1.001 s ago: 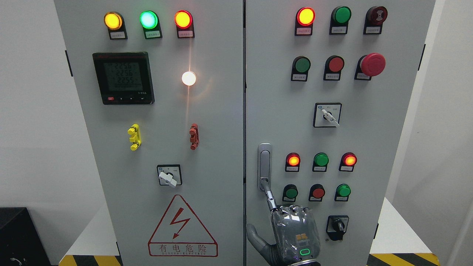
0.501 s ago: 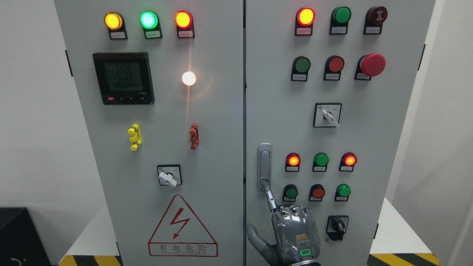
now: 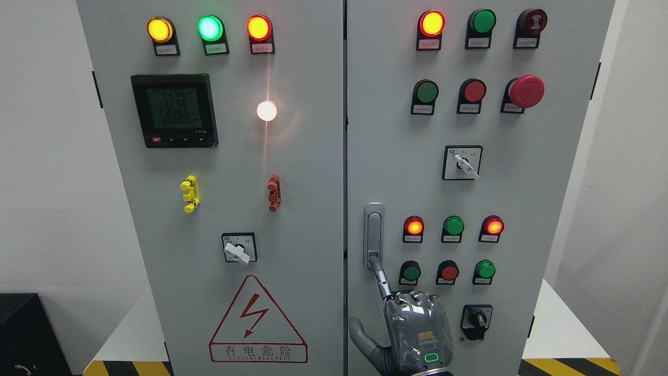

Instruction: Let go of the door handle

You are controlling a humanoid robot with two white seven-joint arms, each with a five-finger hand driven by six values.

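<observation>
The silver door handle (image 3: 373,235) stands upright at the left edge of the cabinet's right door (image 3: 522,198). My right hand (image 3: 415,331) comes up from the bottom edge, its back toward the camera. Its index finger (image 3: 382,279) is stretched out and its tip touches the handle's lower end. The other fingers are curled over the palm and the thumb (image 3: 362,337) sticks out to the left. Nothing is grasped. My left arm does not show.
Lit and unlit indicator lamps and push buttons (image 3: 449,248) sit just right of the handle, with a black rotary switch (image 3: 476,321) beside the hand. A red emergency stop (image 3: 526,91) is higher up. The left door (image 3: 156,235) carries a meter (image 3: 174,110) and a hazard sign (image 3: 258,321).
The right hand has sunk by a few pixels. Its index fingertip stays at the handle's lower end; nothing else has moved.
</observation>
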